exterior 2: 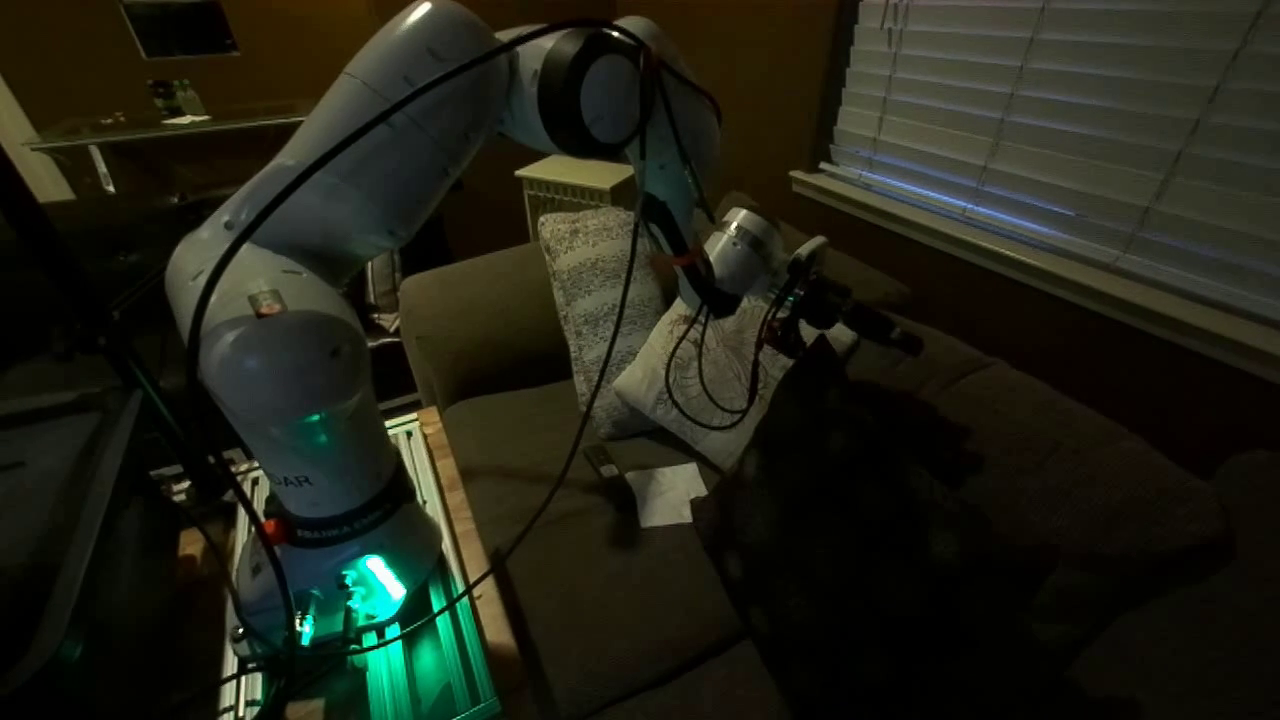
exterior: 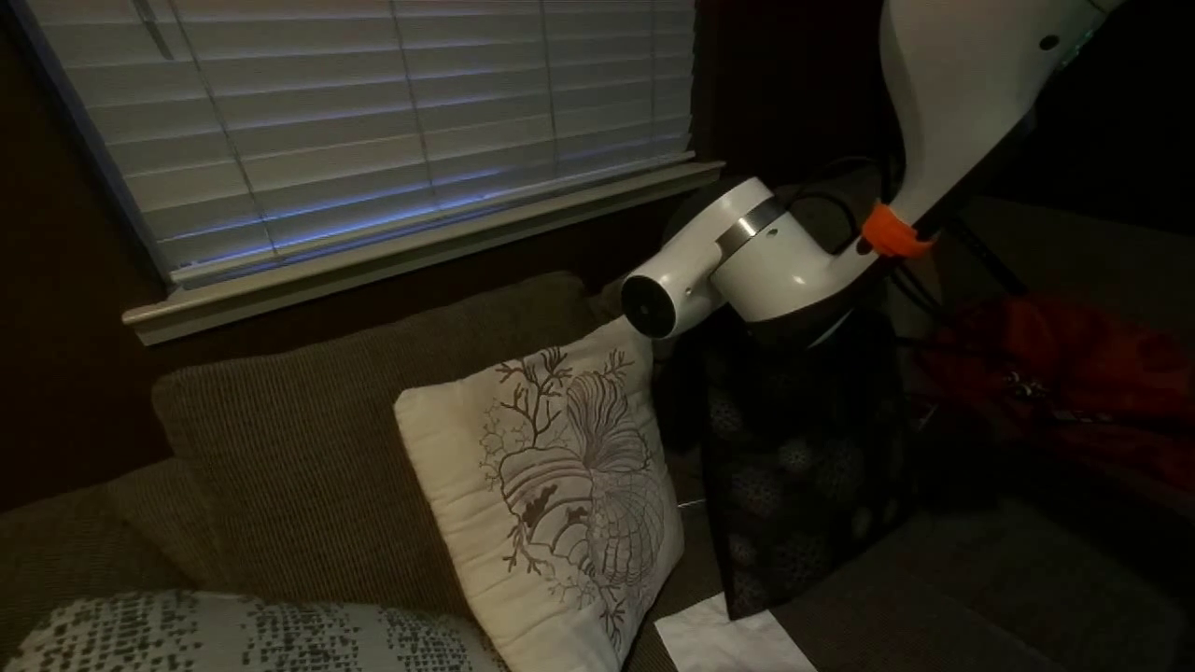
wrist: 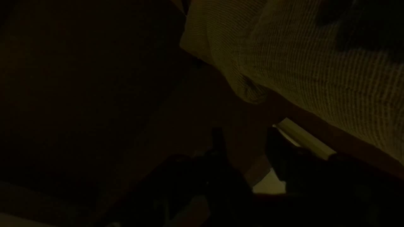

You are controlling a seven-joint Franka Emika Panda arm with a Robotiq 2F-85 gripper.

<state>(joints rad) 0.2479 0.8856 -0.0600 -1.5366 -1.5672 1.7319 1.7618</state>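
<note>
Sofa (exterior: 308,448) in both exterior views; wrist's, perhaps

Past one long edge of the brown wooden tabletop (exterior 2: 455,490), a white rectangular sheet of paper (exterior 2: 668,494) is being held up by the grey-brown fabric sofa (exterior 2: 600,600). Near the front edge of a glass-topped table (exterior 2: 250,122), a small clear bottle (exterior 2: 188,98) is being supported. White slatted blinds (exterior: 476,103) are being bordered by a pale painted sill (exterior: 420,248).

The wrist view is nearly black; in a dim exterior view, blinds (exterior 2: 1070,130) at two o'clock leak bluish light, a green base light (exterior 2: 384,578) glares at eight.
</note>
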